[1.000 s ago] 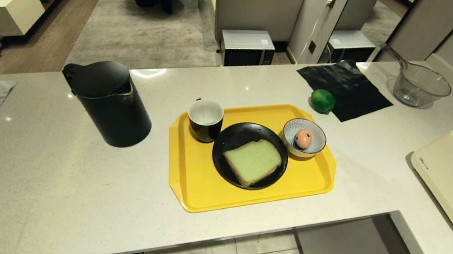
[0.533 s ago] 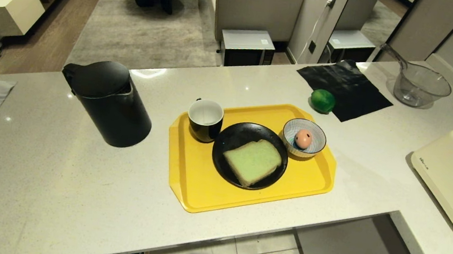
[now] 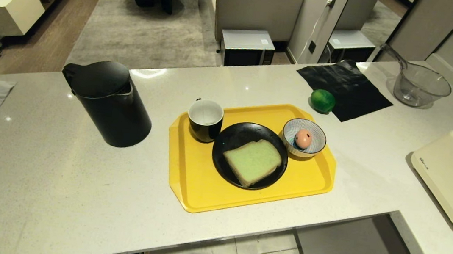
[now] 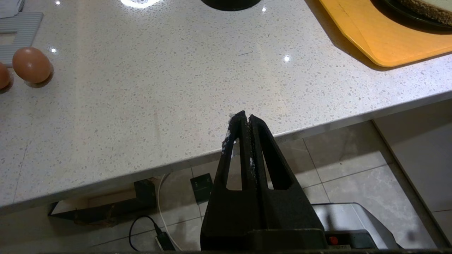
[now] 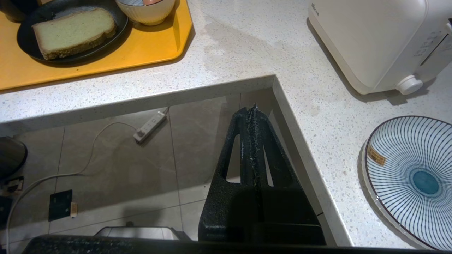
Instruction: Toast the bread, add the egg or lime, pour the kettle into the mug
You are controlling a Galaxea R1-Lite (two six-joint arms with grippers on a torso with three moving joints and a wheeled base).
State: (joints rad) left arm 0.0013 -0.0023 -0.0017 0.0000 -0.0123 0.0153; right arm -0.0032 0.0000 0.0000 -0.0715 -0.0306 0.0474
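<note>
White speckled counter (image 3: pixel 75 178) faces you: the bread (image 3: pixel 253 161) lies on a black plate (image 3: pixel 229 138) on the yellow tray (image 3: pixel 198 183), the kettle (image 3: pixel 108 100) stands left. Your left gripper (image 4: pixel 244 118) and right gripper (image 5: pixel 253 111) hang pressed closed, empty, off the near edge.

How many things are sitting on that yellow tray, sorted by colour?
Black: 2, the mug and the black plate
Pale green: 1, the bread
Blue-and-white striped: 1, the small bowl
Pinkish: 1, the egg in that bowl
Total: 5 on the yellow tray
</note>
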